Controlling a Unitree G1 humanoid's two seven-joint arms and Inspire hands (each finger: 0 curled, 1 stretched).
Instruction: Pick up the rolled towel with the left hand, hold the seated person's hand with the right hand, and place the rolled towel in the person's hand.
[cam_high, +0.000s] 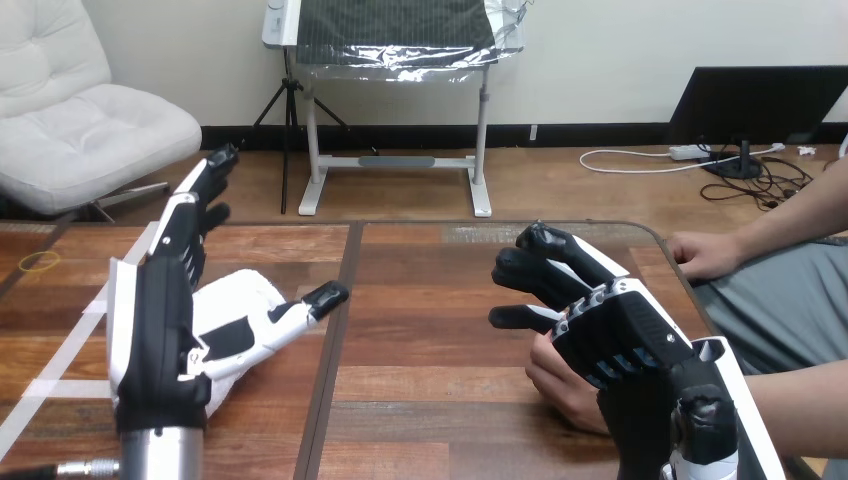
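The white rolled towel (238, 296) lies on the left half of the wooden table (440, 300). My left hand (160, 320) is held up at its left side, fingers (200, 195) straight and pointing up and away, thumb (322, 297) stretched out to the right along the towel. My right hand (620, 335) is held up over the table, in front of the person's hand (558, 385), near the front right. Its fingers (535, 268) jut out to the left past the person's hand, loosely bent and not wrapped round it.
The person's other hand (705, 254) rests at the table's right edge. A yellow rubber band (40, 262) lies at the far left. White tape lines (62, 348) cross the left front. A dark seam (340, 320) splits the tabletop.
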